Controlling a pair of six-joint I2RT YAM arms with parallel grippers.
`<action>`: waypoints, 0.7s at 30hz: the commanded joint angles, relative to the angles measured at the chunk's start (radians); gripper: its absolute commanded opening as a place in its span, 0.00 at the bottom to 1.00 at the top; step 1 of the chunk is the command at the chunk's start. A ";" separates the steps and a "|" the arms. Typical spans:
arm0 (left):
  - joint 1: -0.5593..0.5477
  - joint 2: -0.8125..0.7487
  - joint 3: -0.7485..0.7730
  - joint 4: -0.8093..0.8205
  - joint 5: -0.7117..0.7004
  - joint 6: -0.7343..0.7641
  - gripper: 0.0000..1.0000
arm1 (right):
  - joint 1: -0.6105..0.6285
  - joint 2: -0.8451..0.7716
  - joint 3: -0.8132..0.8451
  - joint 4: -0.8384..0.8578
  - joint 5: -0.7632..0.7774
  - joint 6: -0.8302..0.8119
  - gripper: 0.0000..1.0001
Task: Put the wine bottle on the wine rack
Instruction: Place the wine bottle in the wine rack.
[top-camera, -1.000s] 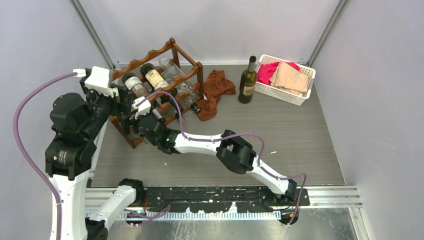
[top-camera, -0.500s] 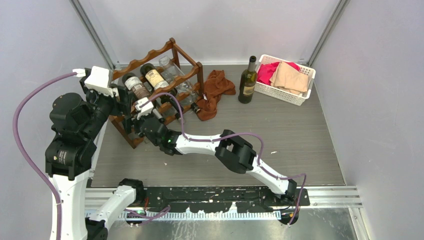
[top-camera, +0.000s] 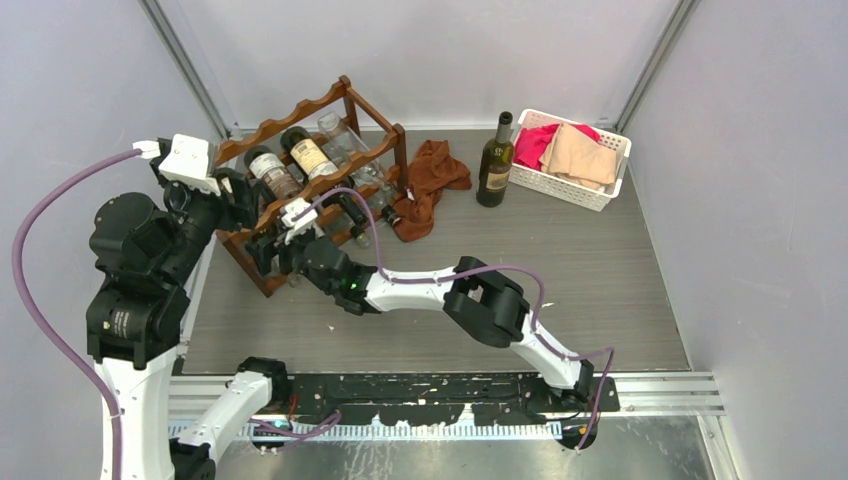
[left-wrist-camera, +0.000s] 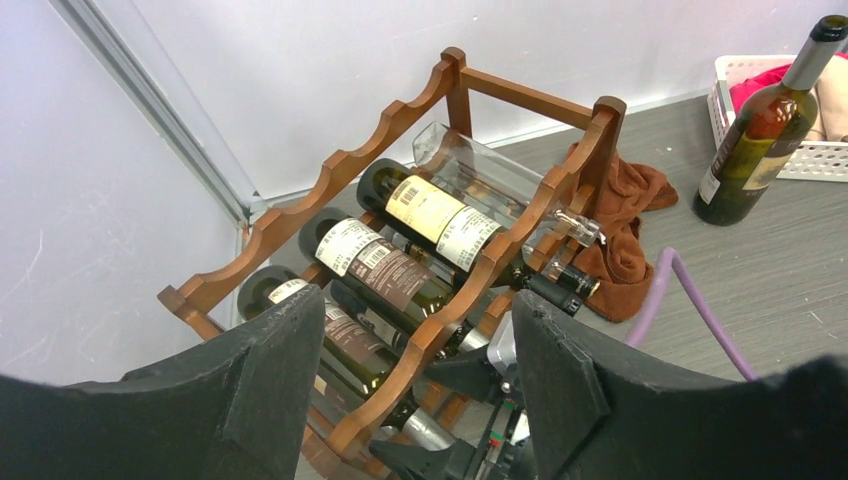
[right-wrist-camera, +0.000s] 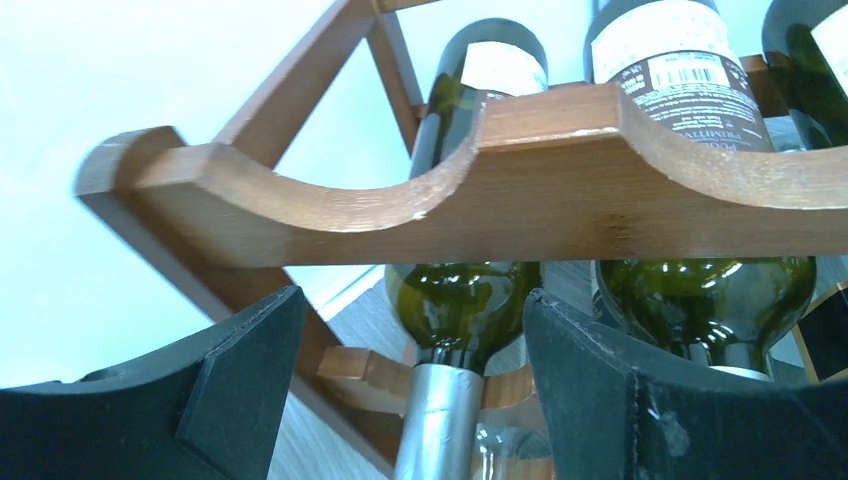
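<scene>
- Seeing my right gripper (right-wrist-camera: 412, 300) low at a near corner of the wine rack (right-wrist-camera: 560, 190), fingers apart, clamped on nothing
- A green wine bottle (right-wrist-camera: 462, 300) lies in the rack behind the front rail, its silver-foiled neck pointing out between those fingers, untouched
- My left gripper (left-wrist-camera: 415, 300) hangs above the rack, fingers spread, empty
- Other labelled bottles (left-wrist-camera: 385, 270) lie on the rack
- An upright wine bottle (top-camera: 495, 160) stands well apart, just beside the white basket (top-camera: 560, 190)
</scene>
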 joint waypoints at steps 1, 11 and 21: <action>-0.001 -0.017 0.005 0.077 0.002 -0.021 0.68 | 0.014 -0.135 -0.050 0.111 -0.055 -0.015 0.85; -0.001 -0.101 -0.129 0.197 -0.020 -0.102 0.70 | -0.022 -0.376 -0.359 0.101 -0.359 -0.036 0.86; -0.001 -0.071 -0.158 0.218 0.026 -0.332 0.92 | -0.234 -0.794 -0.583 -0.260 -0.751 -0.147 0.85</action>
